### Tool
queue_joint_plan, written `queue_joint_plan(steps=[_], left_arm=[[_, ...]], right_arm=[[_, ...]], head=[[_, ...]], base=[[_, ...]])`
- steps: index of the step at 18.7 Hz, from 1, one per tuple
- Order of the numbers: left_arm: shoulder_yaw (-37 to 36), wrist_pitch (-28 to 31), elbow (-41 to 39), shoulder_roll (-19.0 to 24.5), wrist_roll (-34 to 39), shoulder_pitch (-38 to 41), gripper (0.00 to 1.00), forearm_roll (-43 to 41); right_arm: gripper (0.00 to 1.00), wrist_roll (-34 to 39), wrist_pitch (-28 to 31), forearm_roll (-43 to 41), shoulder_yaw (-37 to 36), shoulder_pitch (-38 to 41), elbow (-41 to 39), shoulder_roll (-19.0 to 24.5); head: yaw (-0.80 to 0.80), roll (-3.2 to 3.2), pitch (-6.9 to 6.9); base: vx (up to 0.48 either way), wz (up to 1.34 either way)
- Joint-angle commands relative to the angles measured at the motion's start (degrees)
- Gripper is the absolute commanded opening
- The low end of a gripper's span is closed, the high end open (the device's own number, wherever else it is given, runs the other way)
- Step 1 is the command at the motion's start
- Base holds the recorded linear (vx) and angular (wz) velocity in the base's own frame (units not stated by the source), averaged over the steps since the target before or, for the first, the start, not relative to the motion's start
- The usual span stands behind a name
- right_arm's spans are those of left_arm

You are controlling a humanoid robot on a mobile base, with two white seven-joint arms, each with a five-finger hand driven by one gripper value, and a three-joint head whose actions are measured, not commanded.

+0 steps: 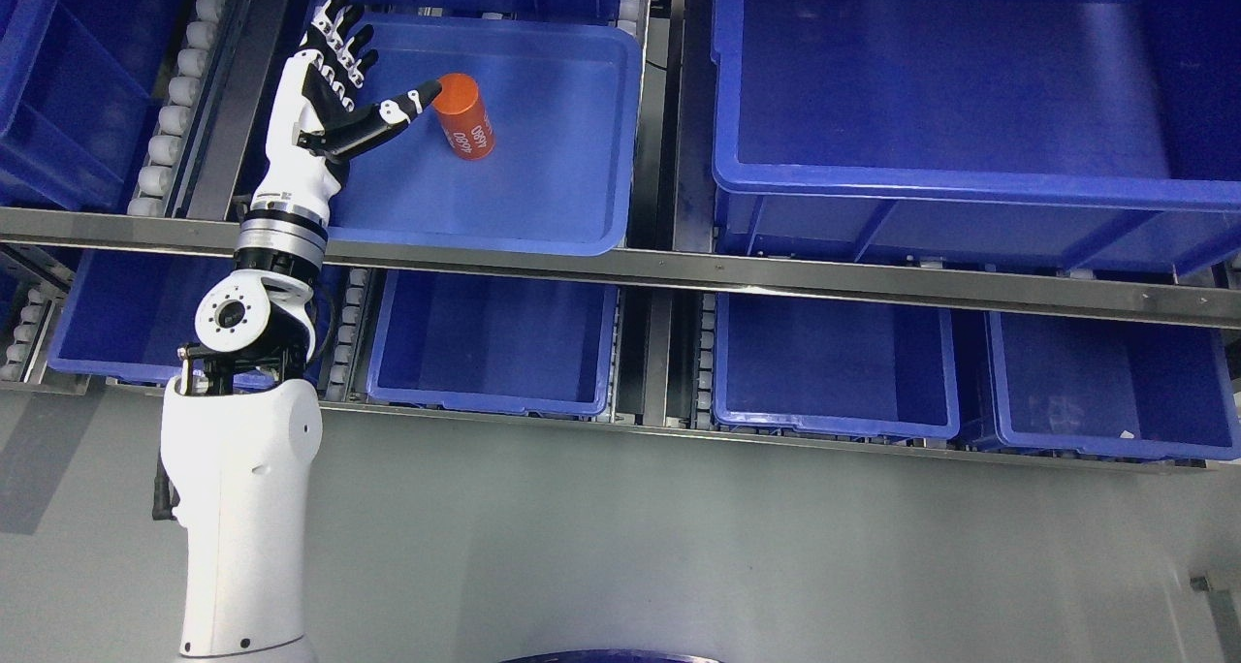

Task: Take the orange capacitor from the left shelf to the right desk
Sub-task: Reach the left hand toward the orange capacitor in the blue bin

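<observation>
An orange cylindrical capacitor (pixel 463 117) with white print lies in a blue bin (pixel 543 188) on the upper shelf level, towards the bin's back middle. My left hand (pixel 364 72) reaches up into that bin from the lower left. Its fingers (pixel 339 38) are spread and point away, and the thumb (pixel 407 103) stretches right so its tip touches or nearly touches the capacitor's top end. The hand holds nothing. My right arm does not show.
A large blue bin (pixel 970 178) stands to the right on the same level. Several smaller blue bins (pixel 494 392) sit on the lower level behind metal rails (pixel 776 277). Roller tracks (pixel 179 91) run left of the hand. Grey floor lies below.
</observation>
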Motion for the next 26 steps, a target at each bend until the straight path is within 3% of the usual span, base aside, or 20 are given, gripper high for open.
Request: queue_joint_plan(steps=[1,6,12,18,26], left_arm=[[-0.2,-0.7,-4.4,0.4,0.0,2.7,1.0,0.1],[-1.3,-0.8,-1.6,1.4,-0.8,3.7,1.0,-0.2],[-4.6,-2.7,9.2,5.3,-0.8,-1.4,0.99,-0.7],[-10.1,-2.9,17.2,3.8,-0.8,-4.8,0.99,-3.1],[-10.9,-2.9,23.4,2.4,-0.9,-9.6,0.98,-3.2]], right_arm=[[1.0,0.0,0.3,0.0,-0.7,1.9,-1.3,-1.0],[1.0,0.0,0.3,0.0,-0.6,1.9,-1.3,-1.0],[1.0,0.0,0.3,0.0,-0.6,1.9,-1.3,-1.0],[1.0,0.0,0.3,0.0,-0.6,1.9,-1.3,-1.0],[1.0,0.0,0.3,0.0,-0.6,1.9,-1.3,-1.0]], head=[[0.0,0.0,0.0],[0.0,0.0,0.0],[0.0,0.0,0.0],[0.0,0.0,0.0],[0.0,0.0,0.0]], base=[[0.023,0.0],[0.005,0.0],[0.0,0.0],[0.0,0.0],[0.0,0.0]])
